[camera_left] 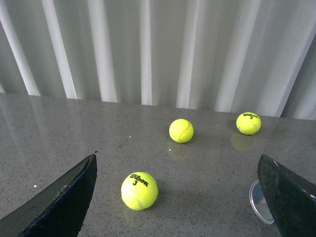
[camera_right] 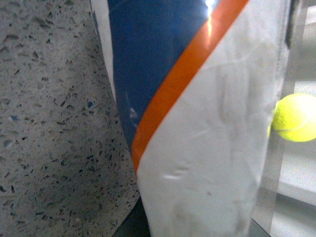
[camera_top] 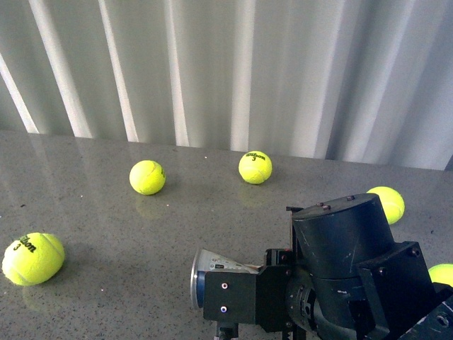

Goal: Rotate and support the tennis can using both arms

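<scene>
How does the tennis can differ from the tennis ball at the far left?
The tennis can is on its side, partly hidden by the right arm; the far-left tennis ball sits in full view. The can has a silver rim; the ball is yellow-green with black print. Both are over the table's near part.

Left end effector (camera_left: 176, 163): two black fingers (camera_left: 64, 202) spread wide, nothing between them.
Right arm (camera_top: 354, 262): bulky, black, low at the tabletop's (camera_top: 99, 212) near edge, wrist pointing toward the robot's left.
Right end effector (camera_top: 228, 297): black block; jaw spacing hidden.
</scene>
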Action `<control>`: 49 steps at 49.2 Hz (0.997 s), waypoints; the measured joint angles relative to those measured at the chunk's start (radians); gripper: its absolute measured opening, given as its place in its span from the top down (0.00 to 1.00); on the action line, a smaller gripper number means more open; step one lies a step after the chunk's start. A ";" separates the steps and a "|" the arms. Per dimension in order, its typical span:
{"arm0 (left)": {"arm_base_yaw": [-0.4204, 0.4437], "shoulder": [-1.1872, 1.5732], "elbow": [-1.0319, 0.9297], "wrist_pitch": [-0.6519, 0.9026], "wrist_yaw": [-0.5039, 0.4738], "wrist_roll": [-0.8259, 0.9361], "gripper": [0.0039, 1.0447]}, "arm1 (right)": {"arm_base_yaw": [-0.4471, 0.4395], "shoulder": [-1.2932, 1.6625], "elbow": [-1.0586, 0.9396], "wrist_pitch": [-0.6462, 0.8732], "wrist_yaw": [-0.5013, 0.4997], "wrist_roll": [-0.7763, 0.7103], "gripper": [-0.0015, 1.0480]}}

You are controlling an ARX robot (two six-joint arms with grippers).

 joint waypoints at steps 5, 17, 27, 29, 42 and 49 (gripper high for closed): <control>0.000 0.000 0.000 0.000 0.000 0.000 0.06 | -0.010 0.000 -0.005 -0.003 -0.003 -0.007 0.91; 0.000 0.000 0.000 0.000 0.000 0.000 0.06 | -0.030 -0.018 -0.016 -0.057 -0.011 0.010 0.47; 0.000 0.000 0.000 0.000 0.000 0.000 0.06 | -0.025 -0.082 -0.016 -0.144 -0.015 0.069 0.10; 0.000 0.000 0.000 0.000 0.000 0.000 0.06 | -0.021 -0.092 -0.016 -0.158 -0.016 0.078 0.05; 0.000 0.000 0.000 0.000 0.000 0.000 0.06 | -0.007 -0.144 -0.007 -0.248 -0.014 0.111 0.07; 0.000 0.000 0.000 0.000 0.000 0.000 0.06 | 0.004 -0.240 -0.007 -0.332 -0.029 0.154 0.07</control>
